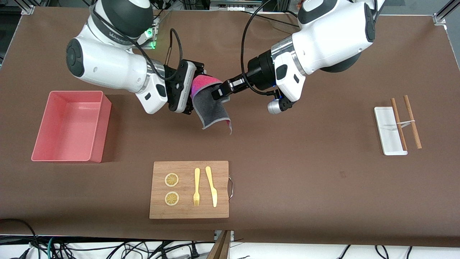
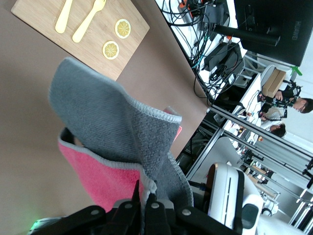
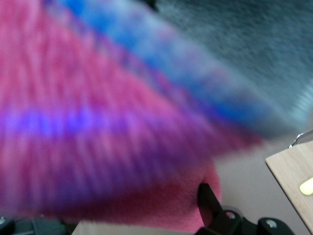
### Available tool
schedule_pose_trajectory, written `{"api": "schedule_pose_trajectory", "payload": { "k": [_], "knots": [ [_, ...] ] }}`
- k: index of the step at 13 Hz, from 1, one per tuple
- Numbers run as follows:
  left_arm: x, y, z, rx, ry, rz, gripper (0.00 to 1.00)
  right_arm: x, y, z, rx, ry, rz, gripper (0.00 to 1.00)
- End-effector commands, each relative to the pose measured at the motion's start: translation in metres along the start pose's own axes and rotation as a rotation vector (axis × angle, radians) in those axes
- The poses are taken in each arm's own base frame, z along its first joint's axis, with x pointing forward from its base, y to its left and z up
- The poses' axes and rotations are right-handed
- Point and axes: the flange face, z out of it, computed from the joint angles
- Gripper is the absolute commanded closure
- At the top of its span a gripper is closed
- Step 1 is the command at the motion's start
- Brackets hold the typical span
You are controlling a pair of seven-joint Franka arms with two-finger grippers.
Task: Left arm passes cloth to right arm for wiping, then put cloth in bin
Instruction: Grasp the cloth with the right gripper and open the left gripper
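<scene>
Left end effector (image 1: 220, 90): up over the bare desk (image 1: 287, 162) between the two arms, its narrow fingers pinched together on one edge of the cloth (image 1: 208, 104); the left wrist view shows the fabric running straight down into the closed fingertips.
Right end effector (image 1: 192, 88): at the cloth's other end, pressed right against the pink fold; its wrist view is filled with pink and grey fabric at point-blank range, and it has not clamped on yet.
Key relation: the two end effectors face each other with the cloth bridging the small gap between them; it lies directly ahead of the right one, touching or all but touching it.
Cloth, lie: held in the air, pink face bunched up high between the end effectors, grey face hanging down in a loose flap toward the desk; its long axis runs downward from the pinch.
Nearer arm: both are at the cloth, so the handover looks to be in progress; the left grip should not let go until the right one is judged secure.
Bin (image 1: 97, 124): on the desk at the right arm's end, beside the right arm; it looks empty.
Cutting board (image 1: 188, 212): nearer the front camera than the cloth, carrying two lemon slices (image 1: 171, 189), a fork (image 1: 196, 187) and a knife (image 1: 211, 186).
White tray (image 1: 386, 135): at the left arm's end, with chopsticks (image 1: 406, 120) lying partly across it.
</scene>
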Motion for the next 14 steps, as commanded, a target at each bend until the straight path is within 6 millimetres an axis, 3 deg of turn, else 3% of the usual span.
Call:
{"api": "schedule_pose_trajectory", "payload": {
  "k": [1,3,4,5,6,7,8,13,14],
  "knots": [
    [0.001,0.005,-0.004,-0.025,0.002,-0.029,1.0,0.007,0.002,0.009,-0.001,0.03,0.007,0.0],
    [0.003,0.005,-0.004,-0.024,0.004,-0.03,1.0,0.01,0.001,0.013,-0.013,0.034,-0.002,0.01],
    [0.002,0.004,-0.003,-0.022,0.003,-0.03,1.0,0.011,0.001,0.013,-0.023,0.041,-0.004,0.18],
    [0.003,0.004,-0.003,-0.022,0.004,-0.03,1.0,0.013,-0.001,0.014,-0.03,0.047,-0.01,0.44],
    [0.003,0.004,-0.003,-0.022,0.004,-0.03,1.0,0.014,0.0,0.014,-0.033,0.048,-0.009,0.76],
    [0.003,0.004,-0.003,-0.022,0.005,-0.029,1.0,0.013,0.0,0.013,-0.037,0.046,-0.009,0.92],
    [0.003,0.004,-0.003,-0.021,0.006,-0.029,1.0,0.012,0.002,0.013,-0.046,0.035,-0.016,1.0],
    [0.003,0.004,-0.002,-0.011,0.018,-0.016,1.0,-0.008,0.022,-0.001,-0.035,-0.009,0.026,1.0],
    [0.004,0.003,-0.002,-0.007,0.018,-0.016,0.51,-0.015,0.029,-0.004,-0.027,-0.024,0.04,1.0]
  ]
}}
